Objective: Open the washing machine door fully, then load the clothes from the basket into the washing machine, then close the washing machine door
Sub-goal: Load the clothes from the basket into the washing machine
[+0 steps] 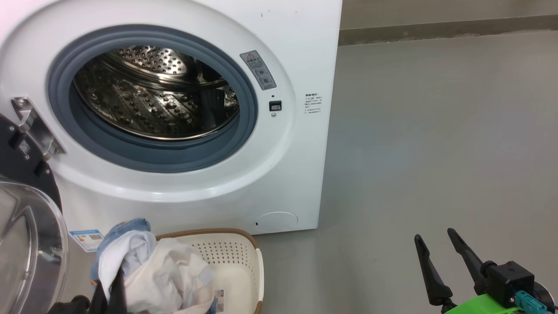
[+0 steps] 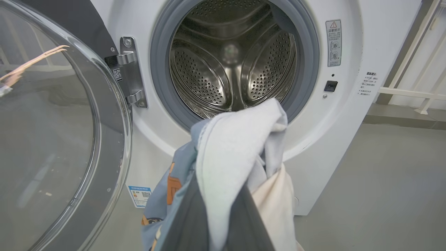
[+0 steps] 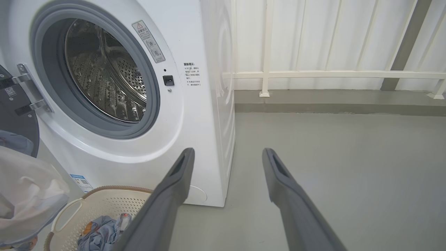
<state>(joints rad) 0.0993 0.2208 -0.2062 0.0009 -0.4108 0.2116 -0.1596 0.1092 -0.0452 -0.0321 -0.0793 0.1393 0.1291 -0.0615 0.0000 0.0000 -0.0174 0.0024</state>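
The washing machine [image 1: 301, 165] stands with its steel drum [image 1: 157, 96] empty and its door [image 1: 26, 244] swung wide open to the left. Below it sits the cream basket [image 1: 244, 261]. My left gripper [image 1: 109, 283] is shut on a bundle of white and blue clothes [image 1: 144, 266], held up above the basket. In the left wrist view that bundle [image 2: 237, 150] hangs in front of the drum mouth [image 2: 233, 59], hiding the fingertips. More blue clothes [image 3: 101, 230] lie in the basket [image 3: 111, 202]. My right gripper [image 1: 436, 240] is open above the floor to the right, holding nothing.
The door's glass bowl [image 2: 52, 139] and hinge [image 2: 130, 73] stand close on the left of the opening. Grey floor [image 1: 436, 131] stretches to the right of the machine. A white railing [image 3: 313, 74] and a low kerb [image 3: 334, 101] run behind it.
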